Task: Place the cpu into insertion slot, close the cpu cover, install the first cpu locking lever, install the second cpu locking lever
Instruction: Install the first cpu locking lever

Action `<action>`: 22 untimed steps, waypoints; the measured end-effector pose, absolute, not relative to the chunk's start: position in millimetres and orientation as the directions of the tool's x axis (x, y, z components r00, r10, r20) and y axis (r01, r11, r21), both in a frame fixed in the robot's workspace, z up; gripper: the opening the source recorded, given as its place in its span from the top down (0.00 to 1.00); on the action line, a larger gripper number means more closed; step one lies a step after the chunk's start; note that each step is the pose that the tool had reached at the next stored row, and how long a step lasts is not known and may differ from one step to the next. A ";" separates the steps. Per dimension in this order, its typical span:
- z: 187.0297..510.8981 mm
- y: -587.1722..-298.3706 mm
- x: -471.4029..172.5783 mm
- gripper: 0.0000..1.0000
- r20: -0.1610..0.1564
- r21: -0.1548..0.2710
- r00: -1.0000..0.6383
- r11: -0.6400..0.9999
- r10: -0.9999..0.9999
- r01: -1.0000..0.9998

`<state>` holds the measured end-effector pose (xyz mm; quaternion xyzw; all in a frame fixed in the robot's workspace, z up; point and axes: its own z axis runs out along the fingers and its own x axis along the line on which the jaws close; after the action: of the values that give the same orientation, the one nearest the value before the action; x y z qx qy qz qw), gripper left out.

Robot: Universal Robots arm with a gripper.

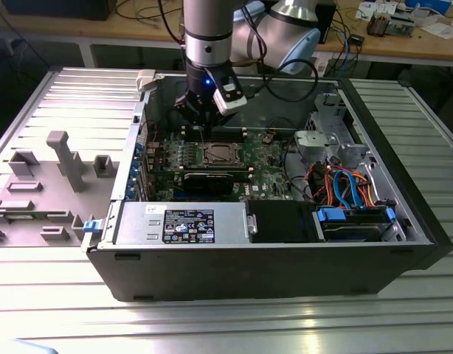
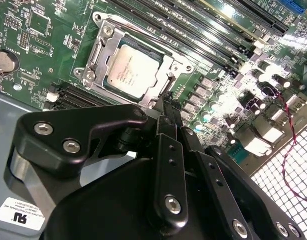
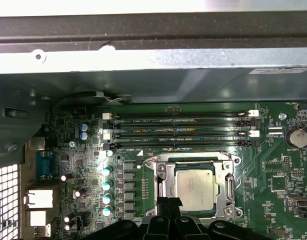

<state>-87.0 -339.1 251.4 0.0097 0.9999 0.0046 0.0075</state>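
Black label (image 1: 188, 225) and white sticker (image 1: 154, 210) on the power supply (image 1: 138, 221): print too small to read. Etched print on the cpu (image 2: 131, 70) top is illegible. White silkscreen beside the memory slots (image 3: 178, 127) is partly readable.

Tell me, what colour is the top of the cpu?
Silvery grey metal. The cpu shows best in the second wrist view, sitting under its cover.

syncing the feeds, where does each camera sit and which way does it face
Exterior view: off the arm, above the open computer case, looking down; arm and gripper over the motherboard.
Second wrist view: on the wrist, looking past the gripper at the cpu under the closed cpu cover.
First wrist view: on the wrist, facing the memory slots and case wall; gripper.
All share the cpu.
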 end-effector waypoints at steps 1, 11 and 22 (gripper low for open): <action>251.4 -339.1 -87.4 0.89 -0.015 0.009 -1.000 1.000 0.020 0.019; 251.4 -339.1 -90.8 0.89 -0.015 0.009 -1.000 1.000 0.019 0.019; 251.4 -339.1 -94.6 0.89 -0.015 0.009 -1.000 1.000 0.019 0.019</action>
<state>-94.6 -339.1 251.4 0.0097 0.9999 0.0046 0.0075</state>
